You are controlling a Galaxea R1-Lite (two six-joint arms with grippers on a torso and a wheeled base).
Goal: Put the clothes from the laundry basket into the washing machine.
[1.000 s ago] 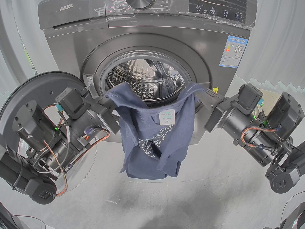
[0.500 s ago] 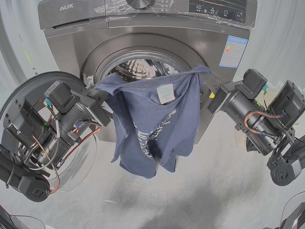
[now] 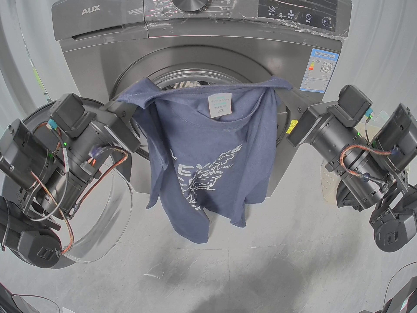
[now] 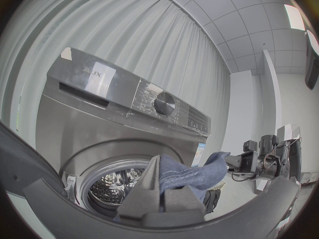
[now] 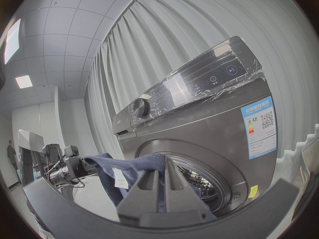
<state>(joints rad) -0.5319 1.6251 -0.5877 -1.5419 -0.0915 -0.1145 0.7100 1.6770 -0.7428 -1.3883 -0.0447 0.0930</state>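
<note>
Both arms extended forward, grippers well apart.
The left gripper [image 3: 127, 104] and right gripper [image 3: 286, 94] each clamp one shoulder of the navy T-shirt [image 3: 208, 153], with the arms angled inward and upward.

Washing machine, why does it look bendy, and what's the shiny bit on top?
Head view: the wide lens bows the washing machine and curtain. Right wrist view: ceiling light glares off the plastic-wrapped control panel. Left wrist view: same glare on the drawer front.

Grey pleated curtain [image 3: 382, 44] across the back (lots of folds), pale shiny floor [image 3: 282, 261], tiled ceiling [image 4: 252, 14] with light panels [image 5: 12, 40].
</note>
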